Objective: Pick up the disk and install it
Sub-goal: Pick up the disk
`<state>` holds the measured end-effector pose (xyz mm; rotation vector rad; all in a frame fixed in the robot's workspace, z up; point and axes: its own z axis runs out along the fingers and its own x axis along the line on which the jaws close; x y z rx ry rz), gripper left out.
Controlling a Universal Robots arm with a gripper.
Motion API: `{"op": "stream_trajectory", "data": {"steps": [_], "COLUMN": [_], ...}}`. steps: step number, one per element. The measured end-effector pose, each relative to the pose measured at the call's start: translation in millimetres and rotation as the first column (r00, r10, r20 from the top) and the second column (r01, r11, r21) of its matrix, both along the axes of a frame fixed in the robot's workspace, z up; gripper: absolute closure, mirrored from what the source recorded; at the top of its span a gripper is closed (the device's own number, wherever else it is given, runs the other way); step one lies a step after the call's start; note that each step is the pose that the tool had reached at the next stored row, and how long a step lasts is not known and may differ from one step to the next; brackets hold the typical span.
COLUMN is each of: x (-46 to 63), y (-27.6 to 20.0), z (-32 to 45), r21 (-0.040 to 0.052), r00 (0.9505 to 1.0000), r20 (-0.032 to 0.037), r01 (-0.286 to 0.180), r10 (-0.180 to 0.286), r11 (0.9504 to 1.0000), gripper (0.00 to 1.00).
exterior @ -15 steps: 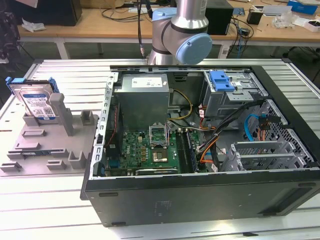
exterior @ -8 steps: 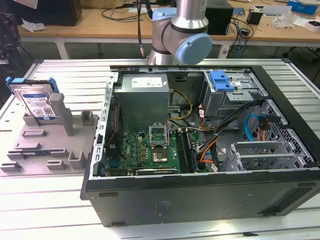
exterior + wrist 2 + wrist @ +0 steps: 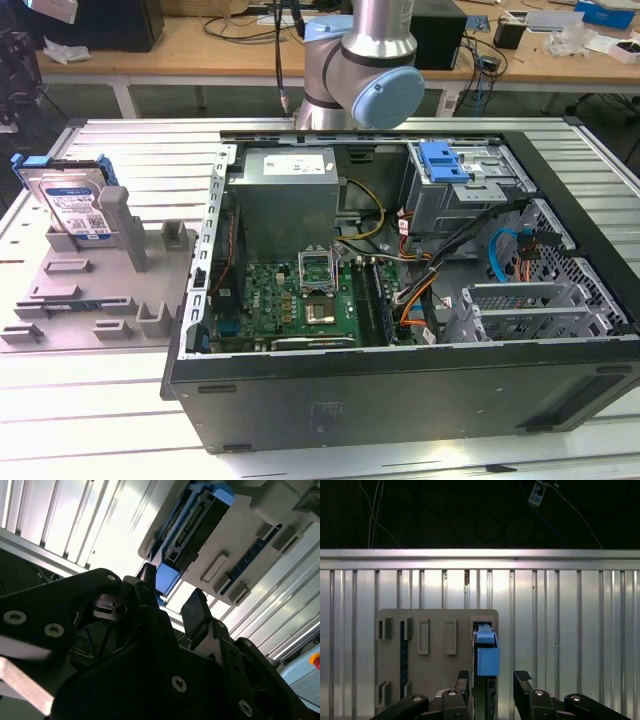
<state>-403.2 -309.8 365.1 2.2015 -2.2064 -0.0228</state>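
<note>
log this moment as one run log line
phase: pre-grasp | gripper: jaws open, empty, aligned with disk | disk: upright in grey holder, outside computer case

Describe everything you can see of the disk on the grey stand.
The disk is a flat silver metal rectangle with a white-and-blue label, framed by a bright blue plastic carrier bracket. It stands on edge, leaning slightly, slotted into the grey holder at the exterior view's left, outside the computer case. Only the holder touches it. The open end effector hangs lined up over its blue edge, seemingly clear of it.
</note>
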Motion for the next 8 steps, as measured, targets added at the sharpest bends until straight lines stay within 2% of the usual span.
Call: {"op": "stream_trajectory", "data": {"steps": [8], "x": [0.0], "y": [-0.8], "z": [-4.8], "r21": [0.0], "r00": [0.9999], "r20": [0.0], "r01": [0.013], "r10": [-0.013], "r11": [0.9999], "gripper": [0.52]}}
